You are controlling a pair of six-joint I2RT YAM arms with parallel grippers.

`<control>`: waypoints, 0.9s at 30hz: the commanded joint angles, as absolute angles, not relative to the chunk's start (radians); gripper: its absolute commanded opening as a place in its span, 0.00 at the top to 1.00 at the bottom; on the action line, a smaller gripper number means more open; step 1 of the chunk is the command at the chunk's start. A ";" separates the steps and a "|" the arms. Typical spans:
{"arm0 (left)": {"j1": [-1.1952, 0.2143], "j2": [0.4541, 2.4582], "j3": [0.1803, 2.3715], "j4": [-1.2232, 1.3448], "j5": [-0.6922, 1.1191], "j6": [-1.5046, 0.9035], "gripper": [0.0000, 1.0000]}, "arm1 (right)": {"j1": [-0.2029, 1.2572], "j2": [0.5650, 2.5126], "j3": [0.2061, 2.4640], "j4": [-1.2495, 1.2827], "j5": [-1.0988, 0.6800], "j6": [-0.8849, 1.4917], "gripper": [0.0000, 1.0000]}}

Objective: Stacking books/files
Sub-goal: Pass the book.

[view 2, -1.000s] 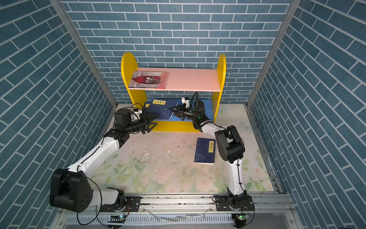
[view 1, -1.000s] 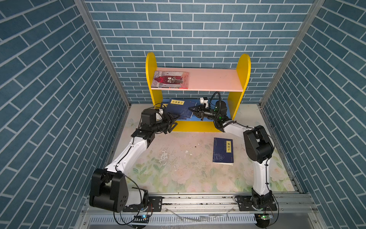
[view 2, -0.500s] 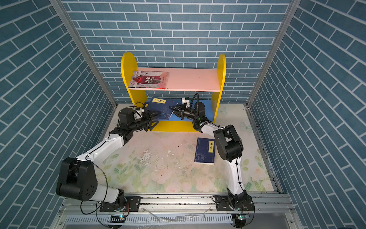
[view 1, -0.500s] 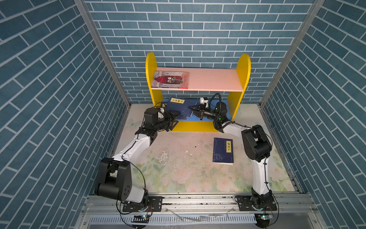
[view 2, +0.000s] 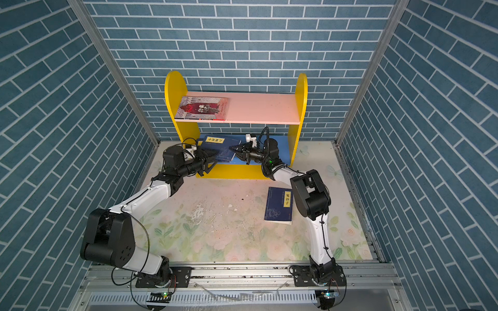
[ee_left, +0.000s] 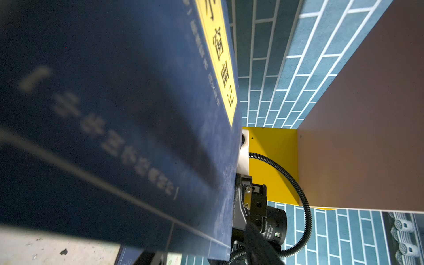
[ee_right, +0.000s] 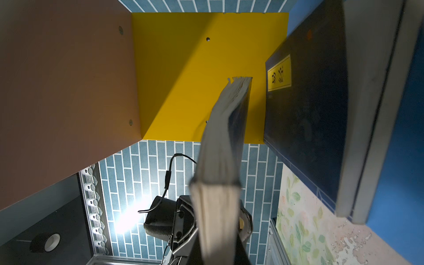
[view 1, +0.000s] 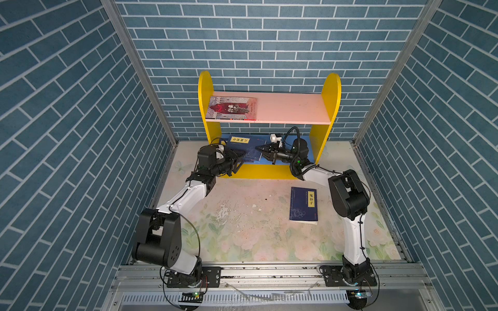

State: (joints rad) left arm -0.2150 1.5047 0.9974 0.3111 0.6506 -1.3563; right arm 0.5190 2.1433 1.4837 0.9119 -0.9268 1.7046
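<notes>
My right gripper point(view 1: 258, 148) point(ee_right: 216, 219) reaches into the lower shelf and is shut on the page edge of a navy book with a yellow title strip point(view 1: 242, 146) point(ee_right: 222, 137), holding it over two navy books point(ee_right: 305, 103) that lie flat on the blue board. Its cover fills the left wrist view point(ee_left: 114, 114). My left gripper point(view 1: 238, 163) is at this book's near left corner, jaws apart on either side of it. Another navy book point(view 1: 303, 205) lies flat on the table. A red illustrated book point(view 1: 233, 108) lies on the pink upper shelf.
The bookshelf has yellow side panels point(view 1: 330, 107), a pink top board point(view 1: 291, 107) and a low yellow front lip point(view 1: 269, 172). It stands against the brick back wall. Brick walls close in the floral table point(view 1: 242, 237) on both sides.
My left arm has swung in toward the shelf, bringing its gripper up to the raised book's corner, and its jaws have narrowed. The right arm has held still with the book.
</notes>
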 commanded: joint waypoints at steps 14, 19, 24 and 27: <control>-0.219 1.532 1.038 0.310 0.643 -1.387 0.69 | 0.544 2.142 1.559 0.876 -0.992 1.685 0.87; -0.218 1.537 1.045 0.286 0.637 -1.395 0.75 | 0.544 2.143 1.563 0.866 -0.994 1.678 0.87; -0.216 1.543 1.054 0.270 0.634 -1.412 0.88 | 0.544 2.143 1.554 0.850 -0.991 1.668 0.76; -0.210 1.548 1.058 0.279 0.628 -1.423 0.97 | 0.543 2.143 1.546 0.848 -0.981 1.667 0.63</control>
State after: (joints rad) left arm -0.2146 1.5291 1.0298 0.2871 0.6331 -1.4220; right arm 0.5365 2.1433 1.5269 0.8154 -0.9665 1.6894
